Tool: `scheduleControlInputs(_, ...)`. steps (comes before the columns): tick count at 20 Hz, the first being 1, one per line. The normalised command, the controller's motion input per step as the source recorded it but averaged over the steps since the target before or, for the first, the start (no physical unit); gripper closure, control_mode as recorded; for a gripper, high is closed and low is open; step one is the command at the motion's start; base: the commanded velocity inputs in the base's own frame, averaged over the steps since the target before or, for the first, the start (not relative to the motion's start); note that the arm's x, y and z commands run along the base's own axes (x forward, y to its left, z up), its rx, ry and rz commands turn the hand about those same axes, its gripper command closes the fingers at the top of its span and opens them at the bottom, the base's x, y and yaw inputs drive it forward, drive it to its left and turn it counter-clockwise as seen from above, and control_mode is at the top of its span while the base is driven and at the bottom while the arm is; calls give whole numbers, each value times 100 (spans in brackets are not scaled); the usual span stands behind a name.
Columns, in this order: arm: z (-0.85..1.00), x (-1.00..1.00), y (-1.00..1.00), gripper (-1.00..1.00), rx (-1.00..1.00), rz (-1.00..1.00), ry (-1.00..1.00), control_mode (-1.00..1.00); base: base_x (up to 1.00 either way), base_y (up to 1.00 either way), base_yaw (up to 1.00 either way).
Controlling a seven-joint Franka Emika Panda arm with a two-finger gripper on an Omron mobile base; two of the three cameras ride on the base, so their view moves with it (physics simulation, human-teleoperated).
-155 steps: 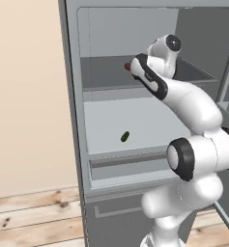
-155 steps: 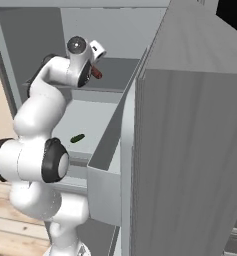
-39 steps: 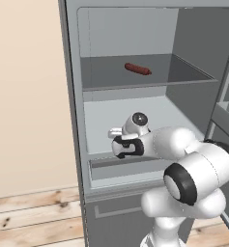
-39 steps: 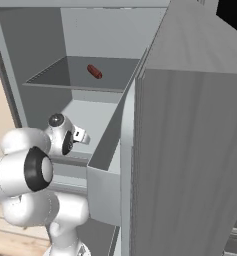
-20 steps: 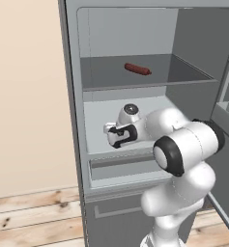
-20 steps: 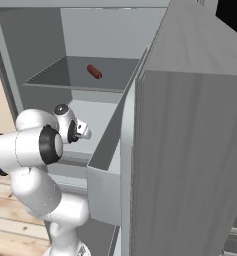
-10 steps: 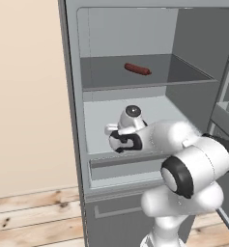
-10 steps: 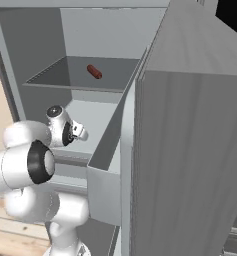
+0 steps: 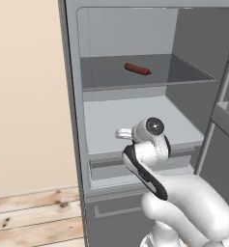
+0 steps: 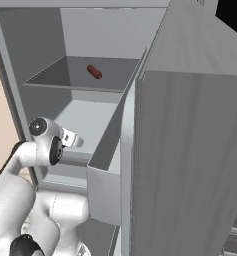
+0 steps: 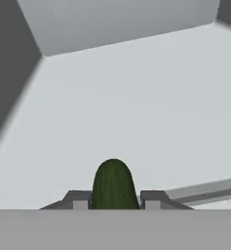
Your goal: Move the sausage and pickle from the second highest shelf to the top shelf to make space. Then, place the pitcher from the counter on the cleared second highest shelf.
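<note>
Small dark green oval pickle [image 11: 113, 184] pinched between the two dark finger tips of the white arm's tool [image 11: 113, 199], one pad on each flank. Long axis running away from the camera along the tool's own line, rounded end pointing out toward the back of the fridge; near end hidden at the bottom of the hand view. Beneath and beyond it, the wide pale whitish-grey, brightly lit second highest shelf [image 11: 136, 112]; touching the shelf or lifted clear, cannot tell.

Left base view: tool [image 9: 120, 133] hidden behind the wrist, poking left over the front part of the pale shelf [image 9: 111, 120]; pickle not visible there, blocked by the hand. Slim dark red-brown sausage [image 9: 137, 69] lying flat on the darker, shaded grey top shelf [image 9: 183, 72], long axis running left-back to right-front, roughly mid-shelf.

Right base view: tool [image 10: 74, 141] at the front edge of the pale shelf [image 10: 92, 120], pointing right toward the open door's side; grasp itself too small to make out. Sausage [image 10: 94, 71] on the top shelf [image 10: 55, 75], seen foreshortened, slanting from back-left to front-right.
</note>
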Motion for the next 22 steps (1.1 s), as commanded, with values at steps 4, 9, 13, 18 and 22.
scheduleControlInputs(4, 100, -62, -37, 100, 3, 0, -15, -100, 0, 0, 0)
scheduleControlInputs(9, 100, -65, -31, 100, 1, 0, -11, -100, 0, 0, 0)
scheduleControlInputs(13, 100, -47, -19, 100, 0, 0, -15, -100, 0, 0, 0)
scheduleControlInputs(18, 100, -19, -9, 100, 0, 0, -16, -100, 0, 0, 0)
scheduleControlInputs(22, 100, -1, -4, 100, 0, 0, -6, -100, 0, 0, 0)
